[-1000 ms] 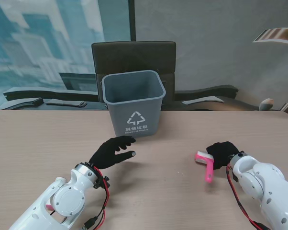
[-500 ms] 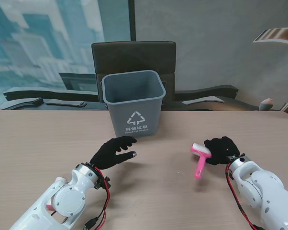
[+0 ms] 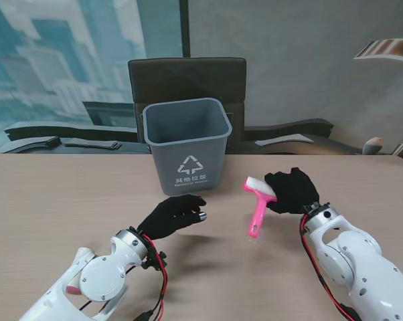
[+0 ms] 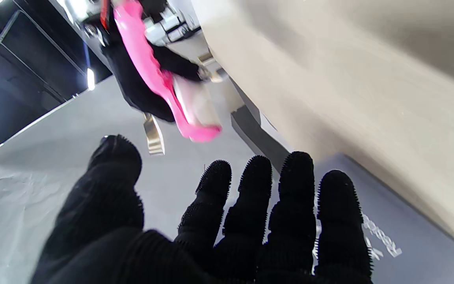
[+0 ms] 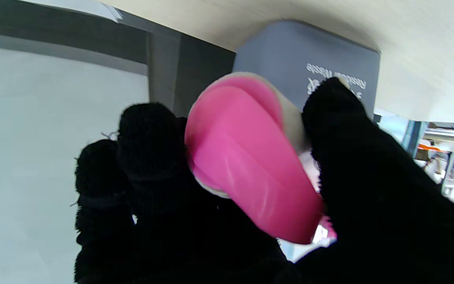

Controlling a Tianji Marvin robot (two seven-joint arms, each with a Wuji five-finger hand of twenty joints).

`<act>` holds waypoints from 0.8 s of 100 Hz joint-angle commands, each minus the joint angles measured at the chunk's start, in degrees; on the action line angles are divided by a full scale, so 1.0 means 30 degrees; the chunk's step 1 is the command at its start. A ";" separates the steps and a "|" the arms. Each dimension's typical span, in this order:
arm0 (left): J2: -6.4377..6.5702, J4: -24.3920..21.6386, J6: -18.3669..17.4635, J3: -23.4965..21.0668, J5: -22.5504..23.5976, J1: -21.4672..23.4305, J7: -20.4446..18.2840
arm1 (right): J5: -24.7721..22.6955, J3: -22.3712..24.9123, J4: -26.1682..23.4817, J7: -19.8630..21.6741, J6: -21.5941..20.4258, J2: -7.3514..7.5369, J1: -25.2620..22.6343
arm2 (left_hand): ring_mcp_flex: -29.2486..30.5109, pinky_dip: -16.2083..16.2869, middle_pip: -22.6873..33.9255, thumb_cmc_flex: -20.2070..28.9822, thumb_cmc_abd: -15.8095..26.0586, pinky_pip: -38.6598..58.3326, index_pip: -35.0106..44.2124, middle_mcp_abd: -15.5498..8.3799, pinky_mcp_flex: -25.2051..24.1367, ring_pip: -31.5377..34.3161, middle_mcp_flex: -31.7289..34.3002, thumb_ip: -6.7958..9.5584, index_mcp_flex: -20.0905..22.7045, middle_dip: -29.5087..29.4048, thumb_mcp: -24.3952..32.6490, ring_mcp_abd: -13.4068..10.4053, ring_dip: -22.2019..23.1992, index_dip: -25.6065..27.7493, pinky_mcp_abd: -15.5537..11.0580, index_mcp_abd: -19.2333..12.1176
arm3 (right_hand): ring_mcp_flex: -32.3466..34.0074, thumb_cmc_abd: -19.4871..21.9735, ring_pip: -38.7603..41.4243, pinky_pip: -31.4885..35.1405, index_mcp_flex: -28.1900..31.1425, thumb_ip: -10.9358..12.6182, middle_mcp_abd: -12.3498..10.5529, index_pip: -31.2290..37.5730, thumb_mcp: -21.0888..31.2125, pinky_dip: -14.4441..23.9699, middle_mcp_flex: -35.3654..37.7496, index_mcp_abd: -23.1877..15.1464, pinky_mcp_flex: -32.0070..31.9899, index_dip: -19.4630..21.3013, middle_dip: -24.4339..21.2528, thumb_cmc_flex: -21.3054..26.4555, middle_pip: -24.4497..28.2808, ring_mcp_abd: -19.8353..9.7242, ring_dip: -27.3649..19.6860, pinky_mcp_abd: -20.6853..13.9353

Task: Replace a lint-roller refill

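The grey bin (image 3: 187,145) blocks the table's (image 3: 54,200) far middle. You have bare tabletop either side of it. Nearer you than the bin, both hands already fill the gap.

worktop (image 3: 67,200): showing pale, matt wood grain
bin (image 3: 188,144): looking like smooth grey plastic
lint roller (image 3: 258,207): showing glossy pink plastic
hands: wearing black knitted cloth

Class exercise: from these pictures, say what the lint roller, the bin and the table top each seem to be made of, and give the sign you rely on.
Lint roller: glossy pink plastic handle, smooth sheen; white roll, likely paper.
Bin: matte grey moulded plastic, printed recycling mark.
Table top: pale wood-grain, probably laminate.
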 commanded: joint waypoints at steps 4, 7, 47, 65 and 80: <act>0.0022 -0.0671 0.0428 0.0250 -0.0477 0.0196 -0.0781 | 0.0311 -0.0620 -0.0060 0.0293 -0.0096 -0.0414 0.0929 | 0.0037 0.0488 -0.0402 -0.0839 0.0904 -0.0237 -0.0788 0.0525 -0.0299 -0.0107 0.0396 0.0103 0.0683 -0.0447 -0.1146 0.0788 0.0241 -0.0313 0.0425 0.0351 | 0.0406 0.3993 0.0579 0.0478 0.1919 0.0609 -0.0403 0.3227 0.2205 -0.0128 0.1408 -0.3047 -0.0190 0.0348 0.0689 0.4579 0.2470 -0.2109 0.0089 -0.0153; 0.0040 -0.0829 0.0660 0.0296 -0.0749 0.0206 -0.0985 | 0.0434 -0.0866 0.0064 0.0327 -0.0082 -0.0433 0.1167 | -0.0023 0.0507 -0.0445 -0.0964 0.0922 -0.0250 -0.0856 0.0616 -0.0314 -0.0122 0.0410 0.0097 0.0775 -0.0460 -0.1279 0.0975 0.0253 -0.0326 0.0488 0.0421 | 0.0403 0.4000 0.0585 0.0474 0.1916 0.0606 -0.0402 0.3228 0.2190 -0.0133 0.1408 -0.3057 -0.0202 0.0349 0.0699 0.4571 0.2468 -0.2106 0.0087 -0.0155; 0.0124 -0.1415 0.3820 0.1327 -0.1277 -0.1147 -0.2279 | 0.1709 -0.4051 0.1742 0.0888 0.0774 -0.0661 0.3735 | 0.0262 0.0987 -0.0593 -0.1906 0.0675 0.0122 -0.1269 0.1170 -0.0040 0.0181 0.1062 0.0153 0.2113 -0.0392 -0.2310 0.1599 0.0508 0.0046 0.0948 0.0818 | 0.0156 0.4103 0.0601 0.0516 0.1740 0.0627 -0.0355 0.3161 0.2042 -0.0179 0.1150 -0.3006 -0.0369 0.0345 0.0823 0.4694 0.2430 -0.2089 0.0031 -0.0184; 0.0055 -0.1711 0.5257 0.1664 -0.2205 -0.1787 -0.2716 | 0.2212 -0.5464 0.2589 0.1062 0.0873 -0.0742 0.4696 | 0.0392 0.1133 -0.0526 -0.2204 0.0699 0.0530 -0.1299 0.1438 0.0065 0.0461 0.1296 0.0131 0.2443 -0.0349 -0.2389 0.1917 0.0614 0.0198 0.1114 0.1067 | 0.0092 0.4151 0.0674 0.0565 0.1680 0.0637 -0.0314 0.3157 0.1887 -0.0200 0.1072 -0.2971 -0.0405 0.0387 0.0875 0.4808 0.2475 -0.2121 0.0020 -0.0250; 0.0108 -0.1659 0.6062 0.2172 -0.1996 -0.2429 -0.3127 | 0.2687 -0.6259 0.2944 0.0959 0.1145 -0.0881 0.5099 | 0.0793 0.1226 -0.0325 -0.2159 0.0557 0.1031 -0.1157 0.1577 0.0426 0.0820 0.1742 0.0168 0.2844 -0.0287 -0.2343 0.2152 0.0701 0.0359 0.1254 0.1165 | 0.0082 0.4177 0.0692 0.0595 0.1654 0.0643 -0.0334 0.3137 0.1821 -0.0213 0.1055 -0.2940 -0.0420 0.0395 0.0890 0.4844 0.2488 -0.2120 0.0001 -0.0232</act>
